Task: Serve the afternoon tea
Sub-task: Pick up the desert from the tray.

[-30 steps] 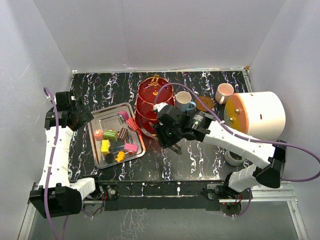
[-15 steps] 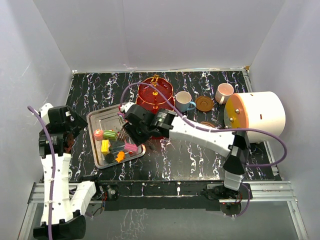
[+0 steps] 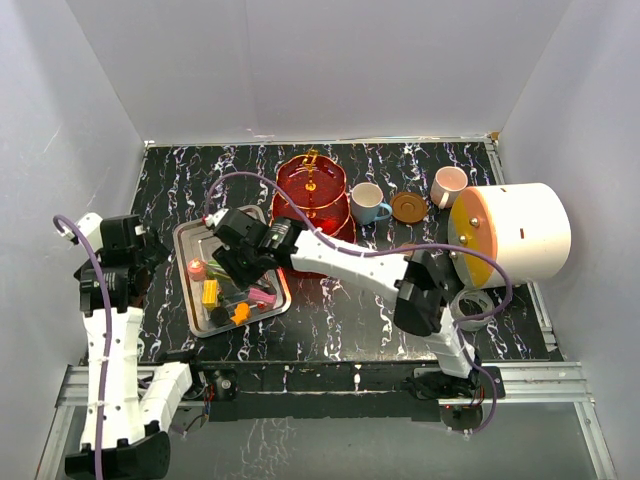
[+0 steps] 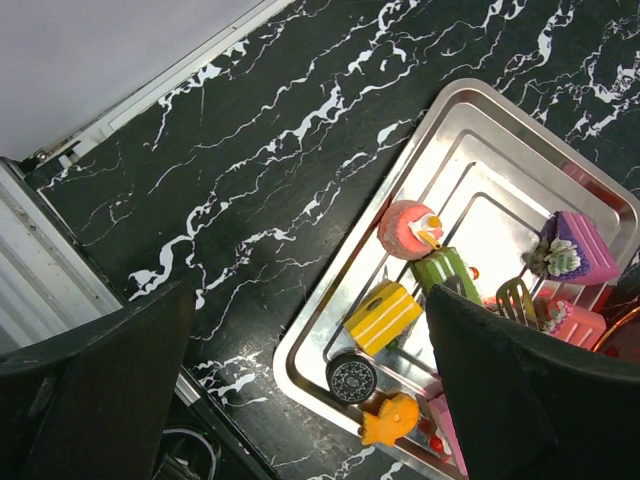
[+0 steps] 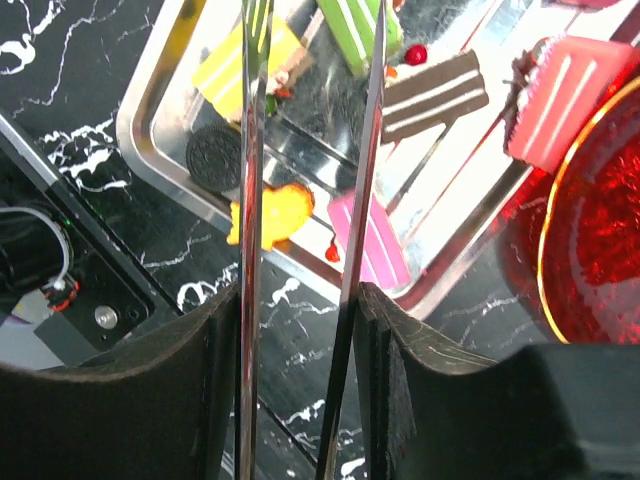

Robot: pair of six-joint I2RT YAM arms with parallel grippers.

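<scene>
The translucent red three-tier stand (image 3: 312, 185) with its gold rod stands at the table's back centre. Several small colourful block sweets (image 3: 210, 292) lie on the silver tray (image 3: 190, 238). My right gripper (image 3: 228, 255) hangs over that tray, shut on metal tongs (image 5: 252, 150). The tongs' two blades reach down over the yellow block (image 5: 225, 65) and green block (image 5: 355, 30), with nothing caught between them. My left gripper (image 4: 310, 300) is open and empty, left of the tray. A blue cup (image 3: 367, 203), a brown saucer (image 3: 408, 207) and a pink cup (image 3: 448, 185) stand right of the stand.
A big white cylinder with an orange face (image 3: 520, 230) lies at the right edge. A roll of tape (image 3: 468, 308) sits in front of it. White walls close in the table on three sides.
My right arm has swung left from in front of the red stand to above the tray, carrying the tongs. The left arm has drawn back toward the table's left edge.
</scene>
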